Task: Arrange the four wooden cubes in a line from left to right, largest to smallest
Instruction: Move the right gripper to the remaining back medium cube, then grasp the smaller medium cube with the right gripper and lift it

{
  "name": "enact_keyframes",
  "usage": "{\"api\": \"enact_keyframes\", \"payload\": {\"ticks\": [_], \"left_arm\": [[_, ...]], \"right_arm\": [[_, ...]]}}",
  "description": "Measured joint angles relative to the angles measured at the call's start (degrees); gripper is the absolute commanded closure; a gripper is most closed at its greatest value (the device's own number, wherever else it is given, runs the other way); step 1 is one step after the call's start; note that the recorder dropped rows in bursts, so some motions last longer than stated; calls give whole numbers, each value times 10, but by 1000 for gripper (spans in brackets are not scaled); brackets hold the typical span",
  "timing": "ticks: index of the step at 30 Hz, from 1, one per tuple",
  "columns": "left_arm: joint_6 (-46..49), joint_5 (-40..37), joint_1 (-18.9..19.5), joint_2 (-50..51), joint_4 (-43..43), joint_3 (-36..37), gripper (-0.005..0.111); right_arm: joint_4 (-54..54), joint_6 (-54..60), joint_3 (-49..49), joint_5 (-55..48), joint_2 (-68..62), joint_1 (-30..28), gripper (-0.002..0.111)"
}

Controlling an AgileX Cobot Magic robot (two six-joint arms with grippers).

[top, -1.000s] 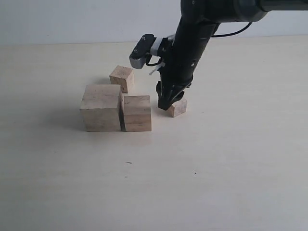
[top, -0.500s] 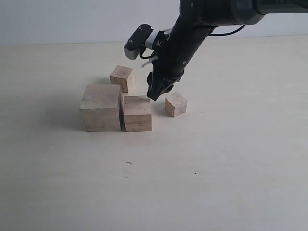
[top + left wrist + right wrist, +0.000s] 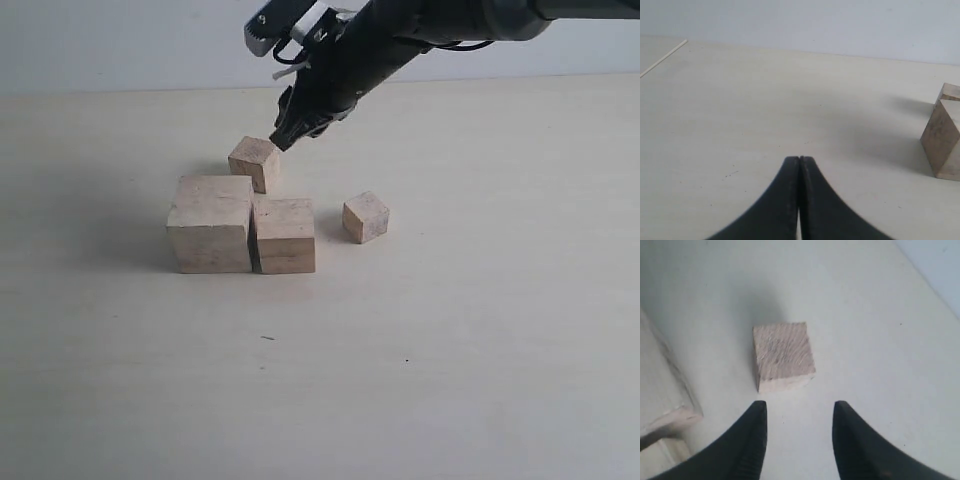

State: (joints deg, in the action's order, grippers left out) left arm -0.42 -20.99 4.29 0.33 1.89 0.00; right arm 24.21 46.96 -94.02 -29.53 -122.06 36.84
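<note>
Exterior: swings right gripper (image 3: pixel 283 138) up off smallest cube (image 3: pixel 366 217) to just above third cube (image 3: pixel 253 162), behind side-by-side largest cube (image 3: pixel 210 223) and second cube (image 3: pixel 285 235) on tabletop (image 3: pixel 480 350).
Left wrist: left gripper (image 3: pixel 799 159) jaws pressed together, empty.
Right wrist: jaws parted, empty, just short of third cube.
Likely reaching for it; calls for straddling, gripping, then setting it between second cube and smallest cube.

Bright, even light, soft shadows beside the cubes (image 3: pixel 245 222), slight softness throughout.

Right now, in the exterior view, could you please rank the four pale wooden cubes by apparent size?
1. Front-left pale wooden cube.
2. Pale wooden cube beside it, on its right.
3-4. Rear pale wooden cube and lone right-hand pale wooden cube look alike; the rear one is farther away, so unranked.
</note>
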Motion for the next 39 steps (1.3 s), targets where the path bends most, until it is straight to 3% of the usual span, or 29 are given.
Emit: {"api": "enact_keyframes", "payload": {"ticks": [5, 7, 17, 25, 30, 39], "left_arm": [[0, 0, 0, 0, 0, 0, 107], [0, 0, 0, 0, 0, 0, 107], [0, 0, 0, 0, 0, 0, 107], [0, 0, 0, 0, 0, 0, 107], [0, 0, 0, 0, 0, 0, 107], [0, 0, 0, 0, 0, 0, 107]], "right_arm": [[75, 67, 0, 39, -4, -6, 33], [124, 97, -2, 51, -11, -7, 28], [194, 154, -47, 50, -89, -10, 29], [244, 241, -142, -54, -135, -28, 36], [314, 321, -146, -100, -160, -55, 28], [378, 395, -146, -126, -181, -60, 28]]}}
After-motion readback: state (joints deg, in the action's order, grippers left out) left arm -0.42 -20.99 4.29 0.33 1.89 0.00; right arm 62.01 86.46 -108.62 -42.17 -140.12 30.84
